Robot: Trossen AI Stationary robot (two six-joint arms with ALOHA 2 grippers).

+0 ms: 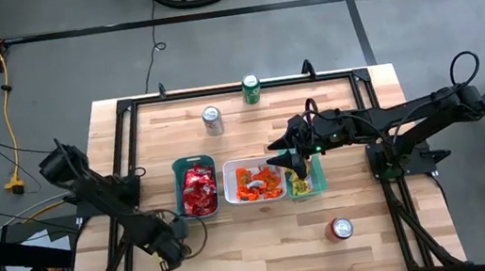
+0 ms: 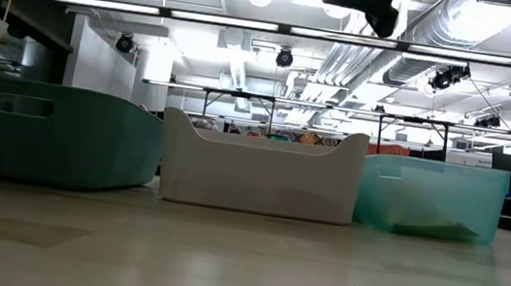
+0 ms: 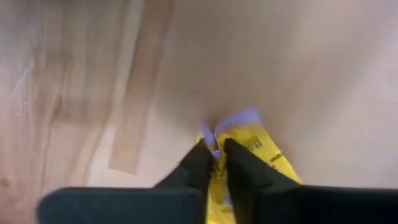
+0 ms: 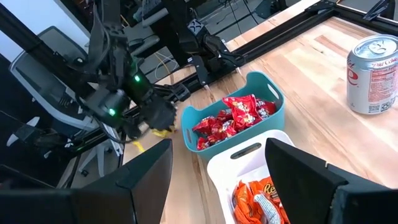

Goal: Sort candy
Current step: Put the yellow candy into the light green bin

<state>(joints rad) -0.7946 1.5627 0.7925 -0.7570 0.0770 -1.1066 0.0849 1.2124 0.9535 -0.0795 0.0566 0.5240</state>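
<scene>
Three trays stand in a row mid-table. The dark teal tray holds red candy, the white tray holds orange candy, and the light teal tray holds yellow candy. My left gripper is near the table's near left edge, pointing down. It is shut on a yellow candy packet, which also shows in the right wrist view as the yellow packet. My right gripper hangs open above the white and light teal trays, holding nothing. My left gripper pinches the yellow packet between its two fingers, close to the packet's crimped pale end. The fingers come from above, pointing down. The packet lies low at the bare wood; I cannot tell whether it is lifted off it.
A silver can and a green can stand at the far side of the table. A red can stands near the front right. A black frame runs round the tabletop. Bare wood lies between the left gripper and the trays.
</scene>
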